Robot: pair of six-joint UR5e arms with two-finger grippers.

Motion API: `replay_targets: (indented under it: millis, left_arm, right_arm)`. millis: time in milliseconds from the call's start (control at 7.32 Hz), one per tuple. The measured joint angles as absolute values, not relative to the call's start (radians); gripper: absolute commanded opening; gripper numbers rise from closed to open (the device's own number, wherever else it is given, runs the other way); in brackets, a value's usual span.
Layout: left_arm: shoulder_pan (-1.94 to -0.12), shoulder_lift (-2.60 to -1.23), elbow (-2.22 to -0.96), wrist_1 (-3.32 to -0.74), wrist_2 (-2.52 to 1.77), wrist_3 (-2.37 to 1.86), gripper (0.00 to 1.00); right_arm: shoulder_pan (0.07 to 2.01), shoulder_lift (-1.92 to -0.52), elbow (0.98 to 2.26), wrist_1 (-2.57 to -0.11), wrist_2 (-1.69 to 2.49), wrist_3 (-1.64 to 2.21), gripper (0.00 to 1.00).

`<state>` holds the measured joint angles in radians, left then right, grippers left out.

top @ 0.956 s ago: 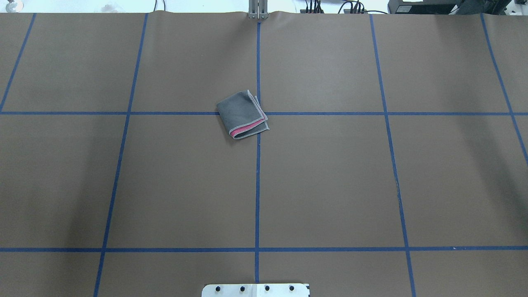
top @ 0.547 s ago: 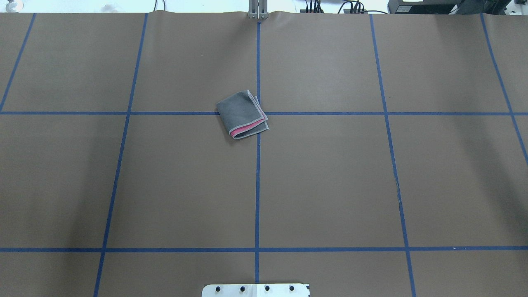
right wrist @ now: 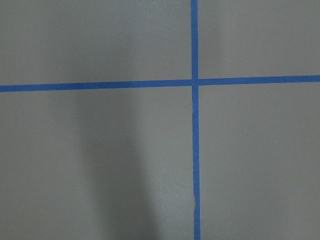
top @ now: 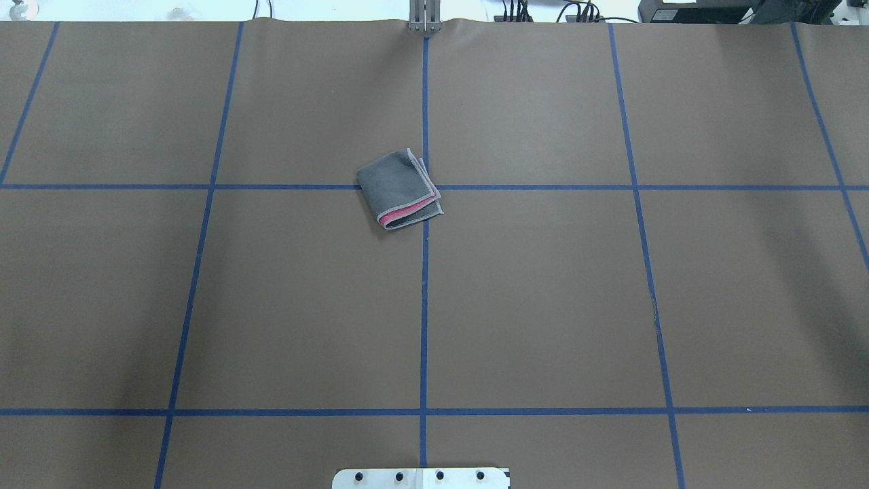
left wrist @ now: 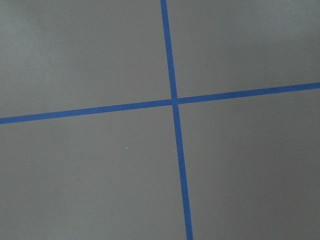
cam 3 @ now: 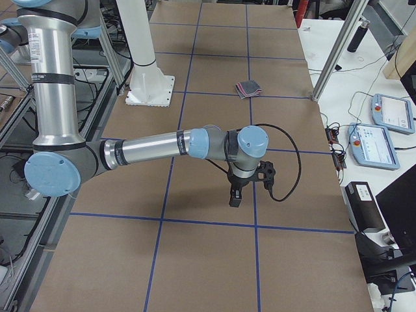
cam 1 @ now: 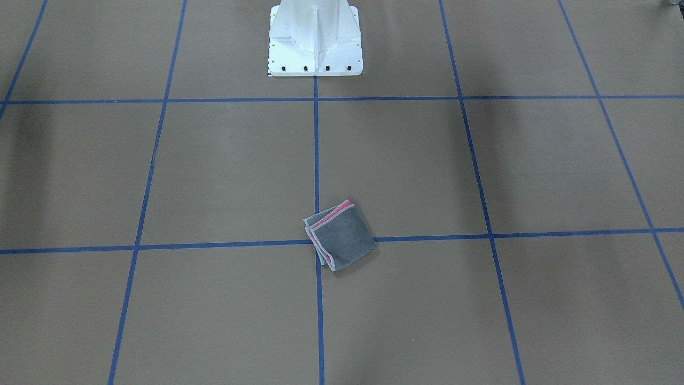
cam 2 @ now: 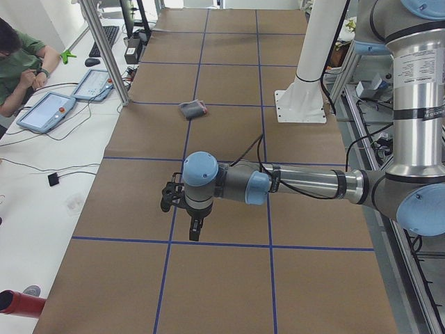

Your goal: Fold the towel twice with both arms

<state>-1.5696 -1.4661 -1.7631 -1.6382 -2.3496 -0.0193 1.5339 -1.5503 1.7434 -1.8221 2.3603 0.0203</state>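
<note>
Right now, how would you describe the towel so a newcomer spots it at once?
The brown table is gridded with blue tape. Follow the centre line away from the white pedestal base to the second crossing; the towel lies on it. It is a small folded grey square with pale edging; a pink strip along one edge sets it apart.

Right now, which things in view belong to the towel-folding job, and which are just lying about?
Job:
towel, already folded, grey face up
left arm
right arm

Lying about:
white pedestal
tablet on the side bench
seated person
</note>
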Motion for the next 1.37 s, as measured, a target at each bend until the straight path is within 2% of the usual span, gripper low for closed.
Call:
replay_targets:
  millis: [410, 1366]
  left_arm:
    - [-1.570, -1.477, -1.771, -1.612, -2.349, -0.018, 1.00]
    - [-1.571, -1.464, -1.758, -1.609, -2.348, -0.017, 1.00]
  right_arm:
    - [1.534, -1.614, 1.690, -1.599, 2.373, 0.072, 1.00]
    - [1.537, -1.631, 1.708, -1.554, 2.403, 0.123, 1.00]
